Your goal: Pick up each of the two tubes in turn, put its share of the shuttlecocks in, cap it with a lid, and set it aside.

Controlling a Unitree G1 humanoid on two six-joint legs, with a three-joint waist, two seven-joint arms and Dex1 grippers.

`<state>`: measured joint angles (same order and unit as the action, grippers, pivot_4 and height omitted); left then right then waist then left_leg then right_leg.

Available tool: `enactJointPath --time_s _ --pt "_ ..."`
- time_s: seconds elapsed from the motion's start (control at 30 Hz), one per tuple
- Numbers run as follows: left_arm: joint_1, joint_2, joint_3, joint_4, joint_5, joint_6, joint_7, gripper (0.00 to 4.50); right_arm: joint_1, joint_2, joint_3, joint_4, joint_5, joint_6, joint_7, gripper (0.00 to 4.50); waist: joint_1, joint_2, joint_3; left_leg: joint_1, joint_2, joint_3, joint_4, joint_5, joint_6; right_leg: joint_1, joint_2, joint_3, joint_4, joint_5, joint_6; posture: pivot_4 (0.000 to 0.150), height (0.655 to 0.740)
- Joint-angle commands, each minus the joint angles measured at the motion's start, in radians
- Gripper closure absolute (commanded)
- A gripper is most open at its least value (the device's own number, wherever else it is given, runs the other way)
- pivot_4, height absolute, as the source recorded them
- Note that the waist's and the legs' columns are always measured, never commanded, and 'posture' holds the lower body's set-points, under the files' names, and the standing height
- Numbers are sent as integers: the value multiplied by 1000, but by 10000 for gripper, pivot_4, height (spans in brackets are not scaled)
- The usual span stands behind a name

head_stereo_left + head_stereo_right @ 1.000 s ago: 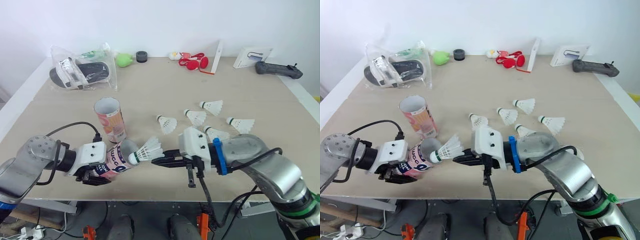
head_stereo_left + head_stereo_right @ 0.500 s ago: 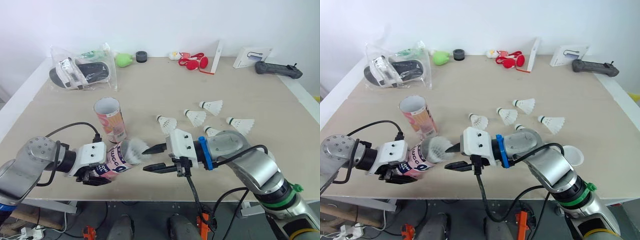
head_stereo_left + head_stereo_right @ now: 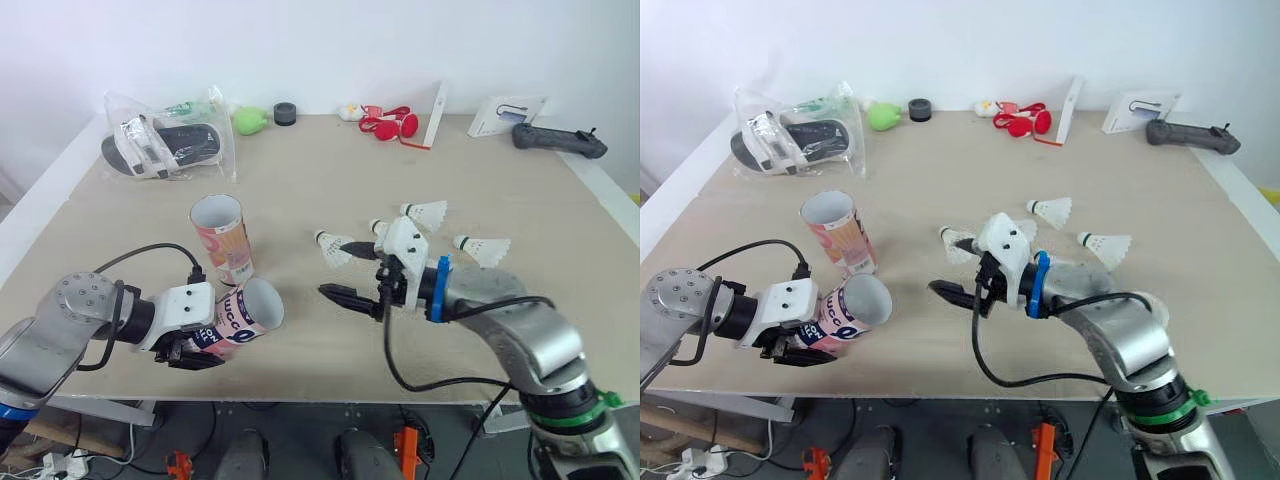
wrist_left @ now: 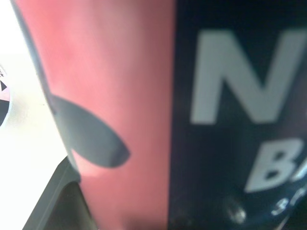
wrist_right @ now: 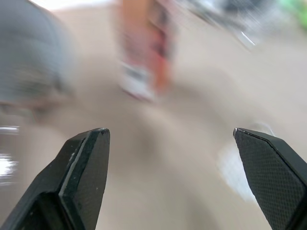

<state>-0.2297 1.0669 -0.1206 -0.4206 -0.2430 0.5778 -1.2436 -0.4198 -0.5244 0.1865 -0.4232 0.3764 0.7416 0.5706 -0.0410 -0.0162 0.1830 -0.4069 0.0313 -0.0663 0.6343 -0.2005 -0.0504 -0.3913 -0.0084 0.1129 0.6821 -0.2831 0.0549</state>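
My left gripper [image 3: 203,341] is shut on a pink and dark tube [image 3: 238,313] that lies tilted near the table's front edge, its open mouth facing right. The tube's label is close up in the left wrist view [image 4: 192,120]. A second pink tube [image 3: 222,240] stands upright just behind it. To the right of the held tube's mouth, my right gripper [image 3: 347,271] hangs open and empty, fingers [image 5: 86,177] wide apart. Loose white shuttlecocks lie near it: one [image 3: 330,248] by its far finger, others [image 3: 425,212] [image 3: 482,247] further right.
A clear bag with slippers [image 3: 165,145] lies at the back left. Along the back edge sit a green object [image 3: 248,120], a black roll [image 3: 285,113], a red item [image 3: 390,125], a white box [image 3: 505,113] and a black controller [image 3: 558,140].
My right gripper pushed its shuttlecock into the held tube's mouth, opened, and drew back to the right toward the loose shuttlecocks. The left gripper and tube stayed put.
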Motion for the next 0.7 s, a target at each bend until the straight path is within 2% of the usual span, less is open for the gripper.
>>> enactJointPath --time_s 0.03,0.27,0.47,0.57,0.7 --pt "10 -19 -42 3 5 12 14 14249 1 108 62 72 -130 -32 -165 921 0 0 0 0 0 0 0 0 0 0 0 0 0 0 0 1500 7400" --pt "4 -22 -45 3 7 16 12 14249 -25 264 65 203 -200 -67 -268 921 0 0 0 -1 -1 0 0 0 0 0 -1 0 0 0 1 1500 7400" --pt "-1 -25 -52 0 6 18 8 14249 -145 398 40 450 -225 -179 -298 921 -4 1 0 0 -1 0 0 1 1 0 -1 0 0 1 1 1500 7400" --pt "-11 -26 -56 3 7 20 7 14249 -172 425 24 522 -250 -227 -317 9023 -3 1 0 0 -1 0 0 1 1 0 -1 -1 0 1 3 1500 7400" --pt "-16 -23 -54 4 7 21 5 14249 -168 440 5 529 -255 -240 -324 27773 -4 1 0 -1 -2 0 -1 1 1 0 -2 -1 -1 1 5 1500 7400"
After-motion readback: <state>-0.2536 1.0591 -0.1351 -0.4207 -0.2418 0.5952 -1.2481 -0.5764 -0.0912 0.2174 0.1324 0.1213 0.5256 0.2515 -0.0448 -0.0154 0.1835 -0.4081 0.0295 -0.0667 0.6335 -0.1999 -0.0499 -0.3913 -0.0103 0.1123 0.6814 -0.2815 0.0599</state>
